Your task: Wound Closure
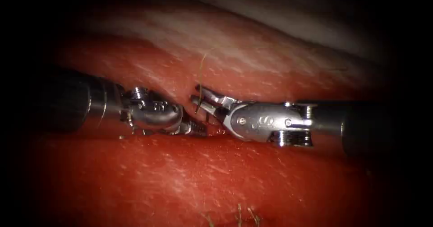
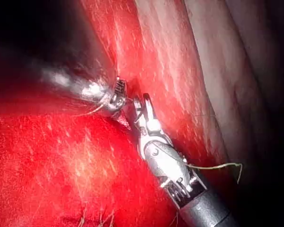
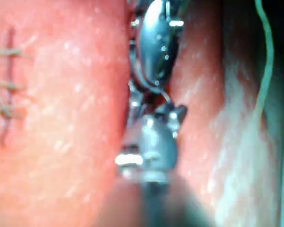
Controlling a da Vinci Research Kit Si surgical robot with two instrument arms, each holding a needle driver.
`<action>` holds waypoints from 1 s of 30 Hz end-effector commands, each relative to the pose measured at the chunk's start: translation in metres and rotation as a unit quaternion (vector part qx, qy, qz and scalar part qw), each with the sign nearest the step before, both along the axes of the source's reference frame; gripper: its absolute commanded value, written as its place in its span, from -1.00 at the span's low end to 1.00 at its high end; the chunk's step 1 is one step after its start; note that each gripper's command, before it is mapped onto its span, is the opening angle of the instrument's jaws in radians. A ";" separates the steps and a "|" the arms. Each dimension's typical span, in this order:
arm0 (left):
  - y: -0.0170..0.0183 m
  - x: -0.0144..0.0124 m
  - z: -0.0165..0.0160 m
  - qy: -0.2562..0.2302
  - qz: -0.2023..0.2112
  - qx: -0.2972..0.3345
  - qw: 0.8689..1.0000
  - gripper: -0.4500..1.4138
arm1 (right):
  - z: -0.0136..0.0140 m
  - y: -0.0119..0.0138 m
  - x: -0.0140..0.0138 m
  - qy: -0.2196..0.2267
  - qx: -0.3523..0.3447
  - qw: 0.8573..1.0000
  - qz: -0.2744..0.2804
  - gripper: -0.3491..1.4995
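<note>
the right tool [image 1: 200, 101] has its jaws parted around the needle [image 1: 198, 101] (a thin sliver standing upright at the cut [image 1: 216, 130]) — just left of its tips. the left tool [image 1: 196, 128] sits lower, beside it — grip unclear. thread [image 1: 205, 60] trails upward.

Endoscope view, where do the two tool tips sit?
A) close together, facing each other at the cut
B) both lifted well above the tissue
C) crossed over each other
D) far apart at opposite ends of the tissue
A: the left tool and right tool come in from opposite sides and nearly meet tip to tip at the cut, with thread rising just above them.
</note>
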State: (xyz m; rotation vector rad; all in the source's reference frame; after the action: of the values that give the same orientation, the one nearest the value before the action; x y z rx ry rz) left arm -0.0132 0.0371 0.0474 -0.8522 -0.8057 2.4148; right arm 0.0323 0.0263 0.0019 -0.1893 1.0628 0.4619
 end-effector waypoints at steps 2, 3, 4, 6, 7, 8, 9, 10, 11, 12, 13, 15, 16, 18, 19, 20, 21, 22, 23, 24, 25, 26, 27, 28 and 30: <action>-0.0005 -0.0004 0.0006 0.001 0.001 0.001 1.000 -0.56 | 0.0007 -0.0002 0.0013 0.001 0.002 1.000 0.002 -1.00; -0.0005 -0.0005 0.0006 0.001 0.001 0.001 1.000 -0.56 | 0.0006 0.0001 0.0014 0.000 0.003 1.000 0.002 -1.00; -0.0006 -0.0004 0.0005 0.002 0.002 0.001 1.000 -0.55 | 0.0003 0.0005 0.0014 0.000 0.005 1.000 0.003 -1.00; -0.0005 -0.0004 0.0004 0.002 0.002 0.001 1.000 -0.55 | 0.0002 0.0007 0.0014 -0.002 0.006 1.000 0.005 -1.00; -0.0005 -0.0004 0.0004 0.002 0.002 0.001 1.000 -0.55 | 0.0001 0.0010 0.0013 0.000 0.005 1.000 0.007 -1.00; -0.0005 -0.0004 0.0004 0.002 0.002 0.001 1.000 -0.55 | -0.0001 0.0015 0.0013 0.002 0.005 1.000 0.011 -1.00; -0.0005 -0.0004 0.0004 0.002 0.002 0.001 1.000 -0.55 | -0.0002 0.0017 0.0012 0.003 0.005 1.000 0.011 -1.00; -0.0005 -0.0004 0.0004 0.002 0.002 0.001 1.000 -0.55 | -0.0002 0.0016 0.0011 0.004 0.005 1.000 0.010 -1.00; -0.0005 -0.0004 0.0004 0.002 0.002 0.001 1.000 -0.55 | -0.0001 0.0013 0.0010 -0.001 0.007 1.000 0.008 -1.00; -0.0006 -0.0003 0.0004 0.003 0.003 0.001 1.000 -0.55 | 0.0005 0.0005 0.0011 -0.009 0.018 1.000 0.004 -1.00; -0.0006 -0.0003 0.0004 0.004 0.004 0.001 1.000 -0.55 | 0.0006 0.0004 0.0012 -0.009 0.025 1.000 0.004 -1.00; -0.0006 -0.0003 0.0004 0.004 0.004 0.001 1.000 -0.55 | 0.0005 0.0003 0.0014 -0.008 0.048 0.999 0.006 -1.00; -0.0006 -0.0003 0.0004 0.004 0.004 0.001 1.000 -0.55 | 0.0005 0.0003 0.0015 -0.006 0.055 0.998 0.006 -1.00; -0.0006 -0.0003 0.0004 0.004 0.004 0.001 1.000 -0.55 | 0.0004 0.0002 0.0015 -0.004 0.074 0.997 0.010 -1.00; -0.0006 -0.0002 0.0004 0.004 0.004 0.001 1.000 -0.55 | 0.0004 0.0002 0.0015 0.001 0.083 0.997 0.010 -1.00; -0.0006 -0.0002 0.0004 0.004 0.004 0.001 1.000 -0.55 | 0.0004 0.0000 0.0016 0.004 0.100 0.995 0.009 -1.00; -0.0006 -0.0002 0.0004 0.004 0.004 0.001 1.000 -0.55 | 0.0004 0.0000 0.0016 0.004 0.100 0.995 0.009 -1.00; -0.0006 -0.0002 0.0004 0.004 0.004 0.001 1.000 -0.55 | 0.0003 -0.0001 0.0017 0.002 0.108 0.994 0.009 -1.00; -0.0006 -0.0002 0.0004 0.004 0.004 0.001 1.000 -0.55 | 0.0002 -0.0002 0.0018 0.002 0.111 0.994 0.009 -1.00; -0.0006 -0.0002 0.0004 0.004 0.004 0.001 1.000 -0.55 | 0.0000 -0.0005 0.0019 -0.004 0.125 0.992 0.009 -1.00; -0.0006 -0.0002 0.0004 0.004 0.004 0.001 1.000 -0.55 | 0.0000 -0.0005 0.0019 -0.004 0.125 0.992 0.009 -1.00; -0.0006 -0.0002 0.0004 0.005 0.005 0.001 1.000 -0.56 | -0.0001 -0.0006 0.0020 -0.004 0.131 0.991 0.011 -1.00; -0.0006 -0.0002 0.0004 0.005 0.005 0.001 1.000 -0.56 | -0.0001 -0.0006 0.0020 -0.006 0.136 0.991 0.010 -1.00; -0.0006 -0.0002 0.0004 0.005 0.005 0.001 1.000 -0.56 | -0.0001 -0.0007 0.0020 -0.008 0.146 0.989 0.013 -1.00; -0.0007 -0.0001 0.0004 0.007 0.007 0.002 1.000 -0.56 | 0.0000 -0.0008 0.0019 -0.008 0.167 0.986 0.018 -1.00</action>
State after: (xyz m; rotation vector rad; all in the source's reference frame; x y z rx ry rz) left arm -0.0128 0.0369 0.0472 -0.8288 -0.8097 2.4290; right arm 0.0332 0.0252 0.0016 0.0916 0.9470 0.6680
